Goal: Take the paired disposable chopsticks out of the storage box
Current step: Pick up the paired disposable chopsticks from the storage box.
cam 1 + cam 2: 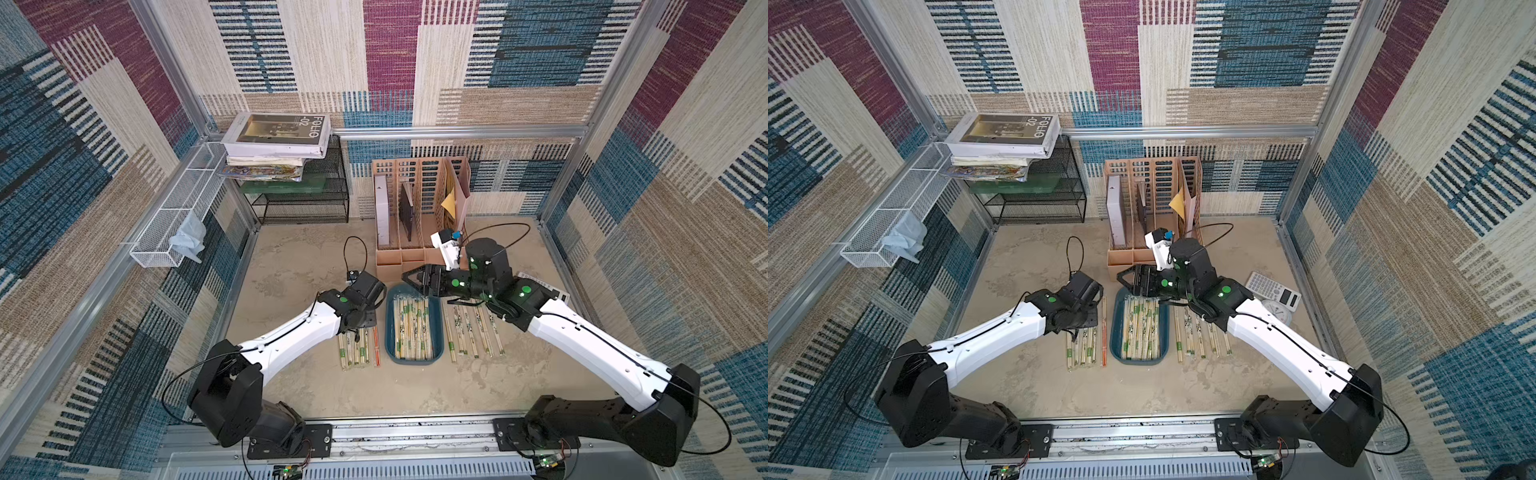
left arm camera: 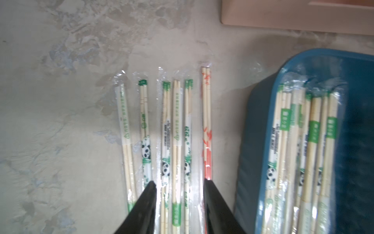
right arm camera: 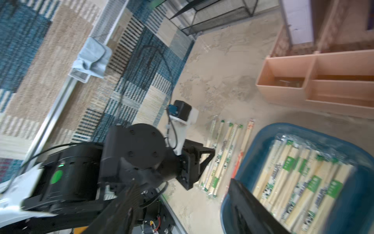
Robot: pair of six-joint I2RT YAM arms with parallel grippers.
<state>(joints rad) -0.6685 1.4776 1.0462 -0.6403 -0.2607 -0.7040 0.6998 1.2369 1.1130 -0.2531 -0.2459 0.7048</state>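
The teal storage box [image 1: 389,328] [image 1: 1113,332] sits mid-table, filled with paired disposable chopsticks [image 1: 413,328] [image 2: 303,141] [image 3: 299,176]. One row of wrapped pairs [image 1: 359,351] [image 2: 176,121] lies on the table to its left, another row [image 1: 473,332] [image 1: 1200,336] to its right. My left gripper [image 2: 179,181] hangs low over the left row with its jaws apart. Several pairs lie flat between the jaws, and an orange-red pair [image 2: 206,121] lies by one fingertip. My right gripper [image 1: 409,279] [image 3: 182,182] hovers open and empty over the box's far end.
A peach file organizer [image 1: 415,199] stands just behind the box. A black mesh rack [image 1: 303,199] carrying books [image 1: 274,137] is at the back left. A white wire basket [image 1: 174,208] hangs on the left wall. A calculator [image 1: 1273,289] and a clock [image 1: 1277,311] lie at the right.
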